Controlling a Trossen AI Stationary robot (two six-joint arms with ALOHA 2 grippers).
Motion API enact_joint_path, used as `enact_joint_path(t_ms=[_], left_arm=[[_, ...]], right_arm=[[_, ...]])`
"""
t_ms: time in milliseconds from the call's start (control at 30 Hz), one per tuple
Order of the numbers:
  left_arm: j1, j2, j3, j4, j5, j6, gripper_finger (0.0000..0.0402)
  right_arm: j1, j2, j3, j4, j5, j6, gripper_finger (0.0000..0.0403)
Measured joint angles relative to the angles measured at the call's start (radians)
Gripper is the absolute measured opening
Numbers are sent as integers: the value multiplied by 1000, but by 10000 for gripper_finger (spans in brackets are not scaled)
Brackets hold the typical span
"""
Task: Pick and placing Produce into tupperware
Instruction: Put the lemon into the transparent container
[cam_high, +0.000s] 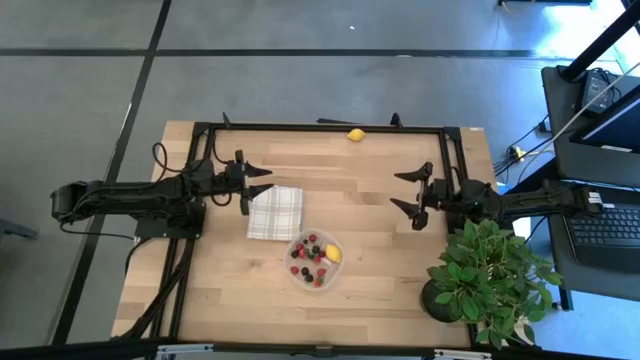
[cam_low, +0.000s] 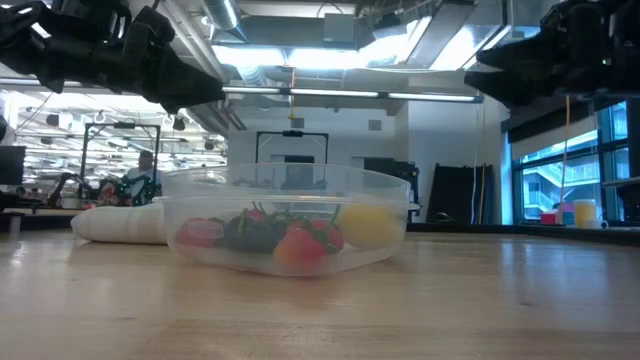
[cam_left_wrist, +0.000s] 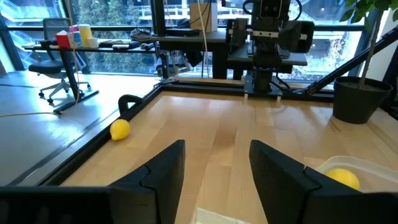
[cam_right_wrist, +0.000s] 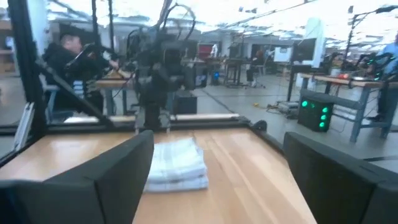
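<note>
Over the left half of the table, the left gripper (cam_high: 262, 181) hangs above the far edge of the folded cloth (cam_high: 275, 213), its fingers parted and holding nothing. Just beside the cloth, toward the table's near middle, sits the tupperware (cam_high: 316, 261), a clear shallow container already holding red and dark berries (cam_high: 309, 258) and one lemon (cam_high: 333, 253). A second lemon (cam_high: 356, 134) lies well apart from it, touching the black frame rail (cam_high: 300, 127) at the far edge. To the right, the right gripper (cam_high: 414, 196) hovers over bare wood with its jaws spread wide and empty, and a potted plant (cam_high: 487, 268) stands at the near right corner.

The remaining lemon looks the hard one, in my judgement. Being round and pressed against the rail, it could roll along the frame if a finger nudges it, and a finger could strike the rail before the jaws get round the fruit. A descent from above, fingers set along the rail, seems safest. Carrying it back, a clumsy release could knock the light container or bounce the lemon over its low wall.

Open wood lies between the right gripper and the lemon, so that approach is free. The plant's leaves crowd the right arm's near side, and the cloth hems the container on its left.
</note>
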Motion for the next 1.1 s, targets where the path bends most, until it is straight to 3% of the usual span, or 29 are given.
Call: enact_joint_path(t_ms=[167, 267, 467, 633, 767, 933, 1100], left_arm=[[0, 0, 0, 0, -10, 55, 173], [0, 0, 0, 0, -46, 97, 173], [0, 0, 0, 2, -99, 102, 173], [0, 0, 0, 12, -101, 102, 173], [0, 0, 0, 17, -101, 102, 173], [0, 0, 0, 17, -101, 102, 173], [0, 0, 0, 17, -101, 101, 173]], right_arm=[[0, 57, 105, -45, 57, -25, 359], [0, 151, 230, -160, 66, -52, 359], [-33, 388, 550, -479, 233, 11, 359], [-156, 561, 820, -815, 235, 135, 359], [-254, 678, 993, -986, 174, 131, 359], [-342, 791, 1145, -1096, 141, 142, 359], [-390, 861, 1184, -1077, 143, 68, 359]])
